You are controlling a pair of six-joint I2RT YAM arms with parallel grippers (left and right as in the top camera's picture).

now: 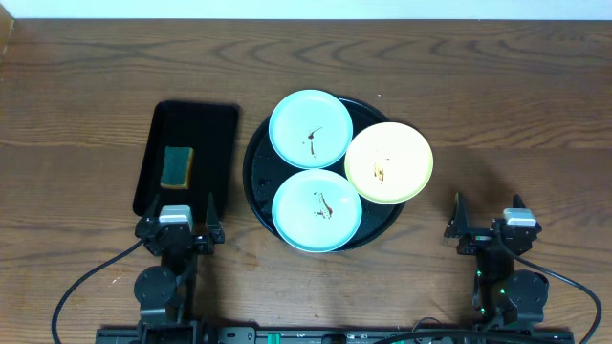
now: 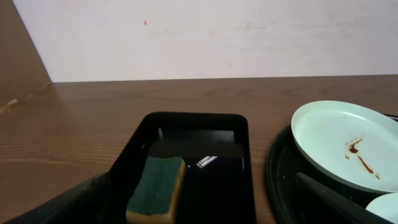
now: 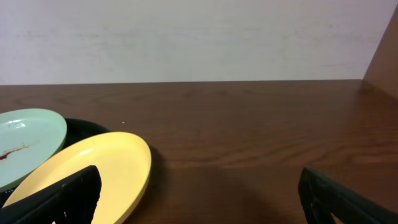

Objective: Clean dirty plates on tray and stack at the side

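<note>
Brown smears mark all three plates [image 1: 316,210], crowded together on the round black tray [image 1: 256,177], ahead of and between the two arms. Both the left jaws and the right jaws stand wide and empty. Cleaning looks unstarted. The next move probably calls for the left jaws to reach straight ahead and close on the sponge [image 1: 177,166].

Wood table [image 1: 86,76], small rect black tray [image 1: 215,124] w/ green-yellow sponge [image 1: 176,166], pale wall [image 2: 249,31]

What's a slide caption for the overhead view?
Two mint plates and a yellow plate, all smeared, crowd the black tray; sponge beside it, jaws open.
</note>
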